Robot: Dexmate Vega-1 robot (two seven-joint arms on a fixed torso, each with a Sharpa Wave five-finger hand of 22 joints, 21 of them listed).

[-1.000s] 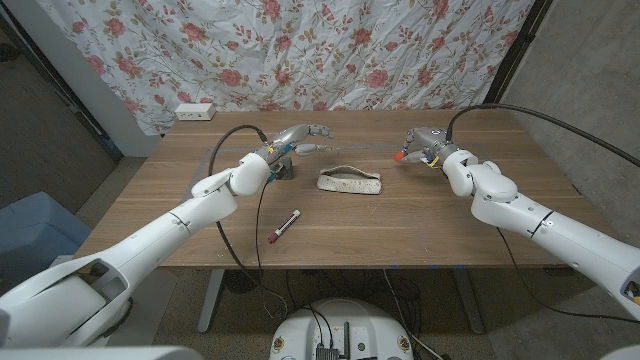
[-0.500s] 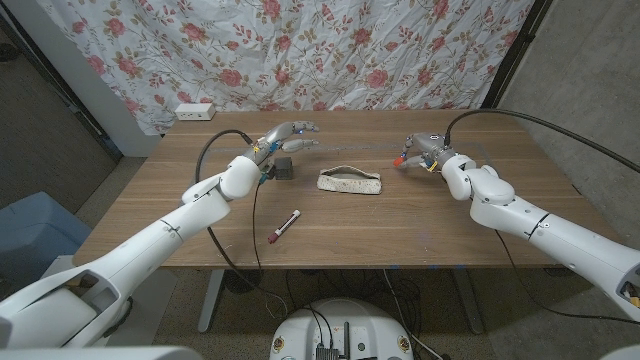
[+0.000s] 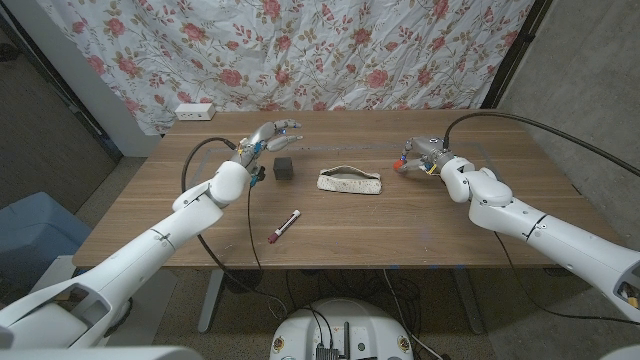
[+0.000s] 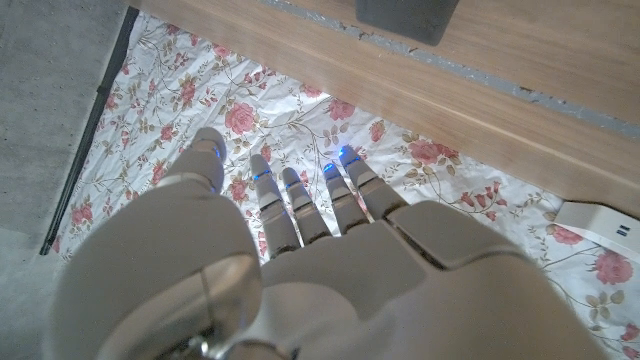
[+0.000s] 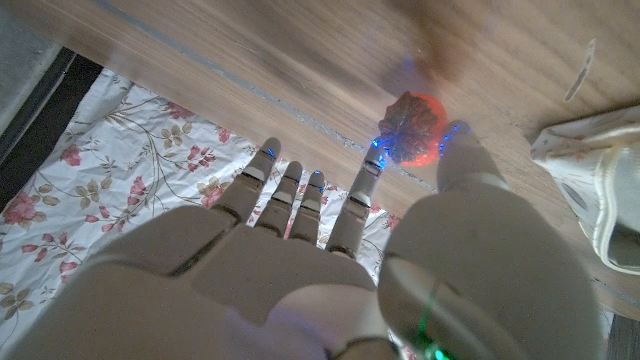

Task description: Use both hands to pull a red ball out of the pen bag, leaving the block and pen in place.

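Observation:
The pale pen bag (image 3: 350,181) lies on the wooden table's middle; its edge also shows as pen bag (image 5: 600,190). A black block (image 3: 284,168) stands just left of it, seen too as block (image 4: 405,15). A red-capped pen (image 3: 283,227) lies nearer the front edge. My right hand (image 3: 420,158) hovers low to the right of the bag and pinches the red ball (image 5: 415,125) between thumb and finger; the ball (image 3: 402,158) peeks out at its tip. My left hand (image 3: 268,133) is raised behind and left of the block, fingers spread, holding nothing.
A white power strip (image 3: 194,111) sits at the table's back left corner. A flowered curtain (image 3: 330,50) hangs behind the table. Black cables (image 3: 205,160) trail along both arms.
My left hand has drawn back to the left, away from above the block. My right hand has sunk a little toward the table with the red ball still pinched.

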